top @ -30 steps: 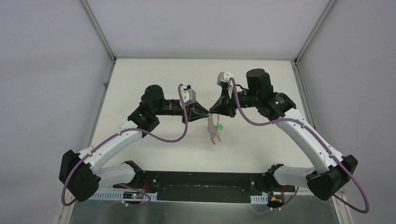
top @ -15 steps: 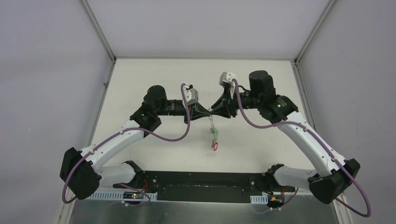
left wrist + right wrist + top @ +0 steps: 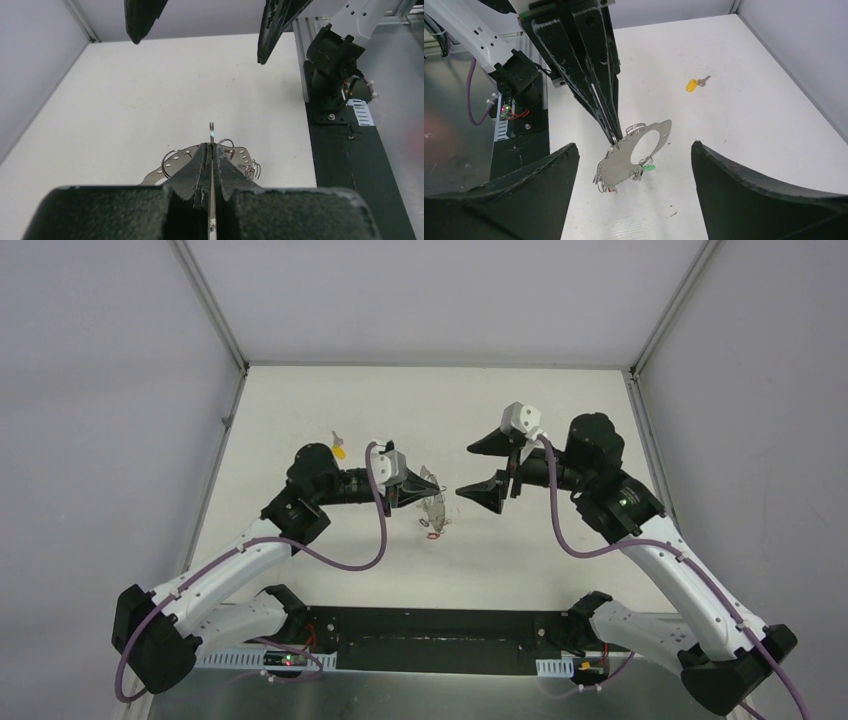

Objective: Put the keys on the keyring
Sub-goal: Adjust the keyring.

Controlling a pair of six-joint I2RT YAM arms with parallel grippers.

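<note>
My left pincer (image 3: 212, 145) is clamped on a small ring (image 3: 212, 131) at the keyring's (image 3: 621, 162) edge, facing my wide-apart right pincer (image 3: 480, 468); the loose yellow-tagged key (image 3: 696, 83) lies well beyond the keyring, nearer my left arm.

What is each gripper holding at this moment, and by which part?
The left gripper holds the keyring by a small ring on its edge. The right gripper is open and holds nothing.

Surface (image 3: 300, 410) was white and matte, evenly lit. Pale grey walls (image 3: 100, 390) closed three sides, aluminium posts (image 3: 210, 305) at both far corners. Black base plate (image 3: 430, 625) ran along the near edge, metal sheet (image 3: 430, 700) beyond.
</note>
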